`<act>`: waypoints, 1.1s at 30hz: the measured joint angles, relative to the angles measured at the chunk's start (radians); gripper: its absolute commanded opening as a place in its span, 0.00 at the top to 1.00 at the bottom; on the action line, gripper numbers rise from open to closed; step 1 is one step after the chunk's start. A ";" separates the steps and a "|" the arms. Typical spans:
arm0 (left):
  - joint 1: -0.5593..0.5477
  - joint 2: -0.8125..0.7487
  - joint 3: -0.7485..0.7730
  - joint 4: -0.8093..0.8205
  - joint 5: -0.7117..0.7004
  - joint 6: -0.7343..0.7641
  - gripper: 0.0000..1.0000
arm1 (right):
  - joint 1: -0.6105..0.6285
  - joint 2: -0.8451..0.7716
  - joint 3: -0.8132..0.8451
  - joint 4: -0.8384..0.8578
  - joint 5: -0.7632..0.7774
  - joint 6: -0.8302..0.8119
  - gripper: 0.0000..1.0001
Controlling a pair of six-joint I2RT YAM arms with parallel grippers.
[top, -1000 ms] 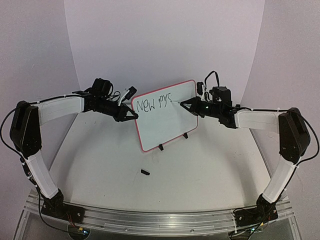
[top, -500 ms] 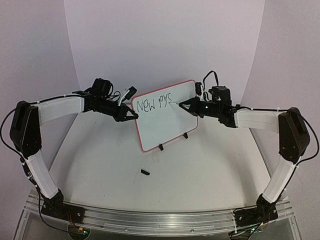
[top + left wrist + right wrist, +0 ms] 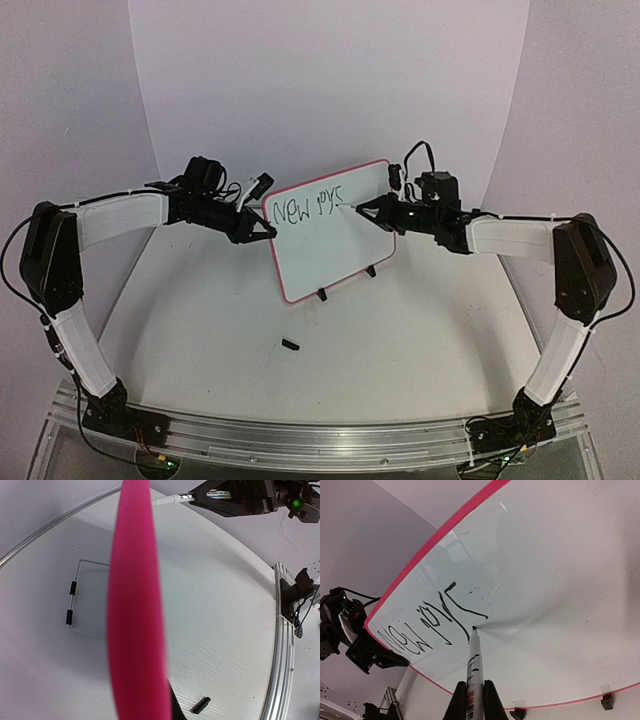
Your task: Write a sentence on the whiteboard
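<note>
The whiteboard point(image 3: 335, 250), red-pink framed, stands tilted on black feet at the table's middle. My left gripper point(image 3: 268, 231) is shut on its left edge. In the left wrist view that frame point(image 3: 134, 610) fills the centre as a blurred pink band and hides the fingers. The sentence point(image 3: 310, 207) is one row of uneven black letters along the board's top, also plain in the right wrist view point(image 3: 430, 625). My right gripper point(image 3: 471, 700) is shut on the marker pen point(image 3: 474, 665). The pen's tip touches the board by the lower end of the last letter. From above, the right gripper point(image 3: 368, 210) sits at the board's upper right.
A small black pen cap point(image 3: 291, 345) lies on the table in front of the board, also seen from the left wrist point(image 3: 201, 705). A thin wire stand point(image 3: 72, 615) shows behind the board. An aluminium rail point(image 3: 300, 435) runs along the near edge. A curved white backdrop rises behind.
The right gripper with the pen has edged slightly left along the board. The left arm and the board have not moved.
</note>
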 measured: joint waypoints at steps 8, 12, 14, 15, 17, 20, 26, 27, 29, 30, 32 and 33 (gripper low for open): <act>0.000 0.000 0.000 0.000 -0.001 -0.003 1.00 | 0.006 -0.006 -0.005 0.000 0.042 0.000 1.00; 0.000 0.000 0.000 0.000 -0.001 -0.003 1.00 | 0.006 -0.016 -0.015 0.000 0.070 -0.001 1.00; 0.000 0.000 0.000 0.000 -0.001 -0.003 1.00 | 0.006 -0.022 -0.020 -0.001 0.083 -0.001 1.00; 0.000 0.000 0.000 0.000 -0.001 -0.003 1.00 | 0.006 -0.024 -0.022 -0.002 0.089 -0.001 1.00; 0.000 0.000 0.000 0.000 -0.001 -0.003 1.00 | 0.006 -0.027 -0.022 -0.002 0.099 -0.002 1.00; 0.000 0.000 0.000 0.000 -0.001 -0.002 1.00 | 0.006 -0.030 -0.023 -0.002 0.108 -0.002 1.00; 0.000 0.000 0.000 0.000 -0.001 -0.002 1.00 | 0.006 -0.033 -0.023 -0.002 0.113 -0.004 1.00; 0.000 0.000 0.000 0.000 -0.001 -0.002 1.00 | 0.006 -0.033 -0.023 -0.002 0.112 -0.004 1.00; 0.000 0.000 0.000 0.000 -0.001 -0.002 1.00 | 0.006 -0.033 -0.023 -0.002 0.109 -0.004 1.00; 0.000 0.000 0.000 0.000 -0.001 -0.002 1.00 | 0.006 -0.033 -0.023 -0.001 0.105 -0.004 1.00; -0.001 0.000 0.000 0.000 0.000 0.000 1.00 | 0.006 -0.033 -0.023 0.001 0.095 -0.004 1.00; -0.001 0.000 0.000 0.000 0.000 0.001 1.00 | 0.006 -0.033 -0.023 0.001 0.093 -0.004 1.00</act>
